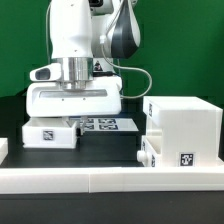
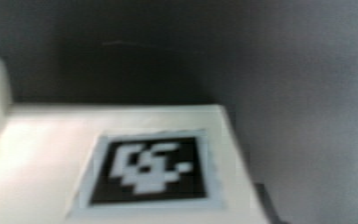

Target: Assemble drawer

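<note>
Hovering above the tagged white part [image 1: 50,133] at lower left, the gripper [image 1: 72,115] seems ready to pick. Whether its fingers are spread I cannot tell. Next probably needs a centred descent.

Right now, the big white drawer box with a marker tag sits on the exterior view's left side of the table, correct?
Not quite. The exterior view shows the drawer box on its right side, not its left. It does carry a marker tag.

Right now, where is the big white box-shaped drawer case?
The big white box-shaped drawer case stands at the exterior view's right on the black table, beside the marker board.
</note>
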`<action>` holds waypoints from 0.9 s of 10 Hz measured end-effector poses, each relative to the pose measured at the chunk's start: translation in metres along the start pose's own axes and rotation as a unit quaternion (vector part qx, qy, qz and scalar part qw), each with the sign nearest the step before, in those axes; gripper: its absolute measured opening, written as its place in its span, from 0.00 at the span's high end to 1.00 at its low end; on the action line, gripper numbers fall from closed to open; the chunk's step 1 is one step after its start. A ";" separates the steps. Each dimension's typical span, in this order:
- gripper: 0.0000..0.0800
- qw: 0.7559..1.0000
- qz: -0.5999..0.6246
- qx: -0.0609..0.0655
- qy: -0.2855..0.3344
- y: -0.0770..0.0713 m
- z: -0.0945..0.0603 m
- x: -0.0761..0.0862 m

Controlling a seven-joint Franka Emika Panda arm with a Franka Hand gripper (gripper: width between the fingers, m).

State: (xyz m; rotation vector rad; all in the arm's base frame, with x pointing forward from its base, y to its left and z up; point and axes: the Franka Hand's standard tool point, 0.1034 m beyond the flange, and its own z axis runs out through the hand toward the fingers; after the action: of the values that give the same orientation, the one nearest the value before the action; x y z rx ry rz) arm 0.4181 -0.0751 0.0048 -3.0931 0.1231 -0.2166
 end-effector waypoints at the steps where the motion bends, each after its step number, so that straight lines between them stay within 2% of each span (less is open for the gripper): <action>1: 0.95 1.000 0.000 0.000 0.000 0.000 0.000 0.000; 4: 0.95 1.000 -0.003 0.001 0.001 -0.004 -0.001 0.002; 7: 0.95 1.000 -0.028 0.008 0.002 -0.032 -0.010 0.017; 9: 0.95 0.997 -0.068 0.019 -0.015 -0.042 -0.013 0.035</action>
State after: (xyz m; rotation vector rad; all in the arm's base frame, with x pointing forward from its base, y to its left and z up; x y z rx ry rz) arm 0.4536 -0.0369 0.0247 -3.0666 -0.0931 -0.1760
